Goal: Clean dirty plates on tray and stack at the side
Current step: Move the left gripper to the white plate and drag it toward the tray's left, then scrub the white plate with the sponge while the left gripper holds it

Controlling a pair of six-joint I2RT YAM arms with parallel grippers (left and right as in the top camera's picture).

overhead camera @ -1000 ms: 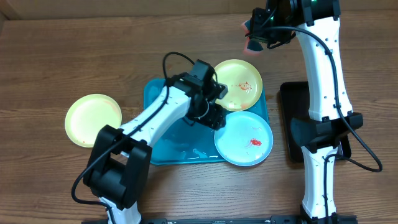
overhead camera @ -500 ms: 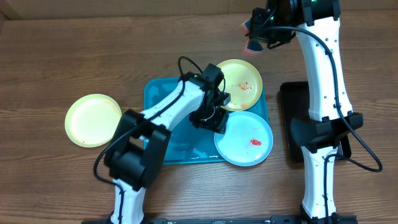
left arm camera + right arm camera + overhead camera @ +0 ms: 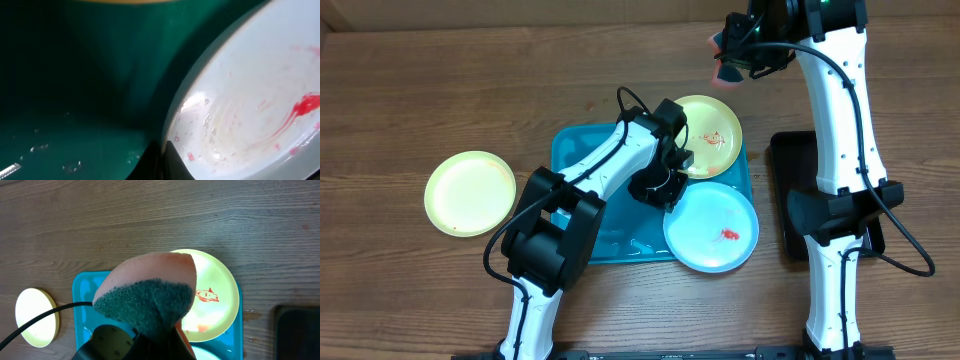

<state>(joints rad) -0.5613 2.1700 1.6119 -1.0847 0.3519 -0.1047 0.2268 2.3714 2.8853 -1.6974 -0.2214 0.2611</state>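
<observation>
While the right claw point(image 3: 738, 52), clamped on a sponge point(image 3: 145, 290), hung far back, the left claw point(image 3: 665, 186) sat at the left rim of the blue-white plate point(image 3: 715, 228), grip unreadable.

Nothing legible in any view: no words, brands or numbers. Red marks on the pale yellow-green round plastic plate point(image 3: 713, 135) and the pale blue-white round plastic plate point(image 3: 715, 228) are a fish-like outline and a blotch, respectively.

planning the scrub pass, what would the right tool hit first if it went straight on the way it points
Probably the smeared yellow-green plate on the tray, with the sponge in the right tool touching first. Depth is unclear, so the tray beside it is possible.
</observation>
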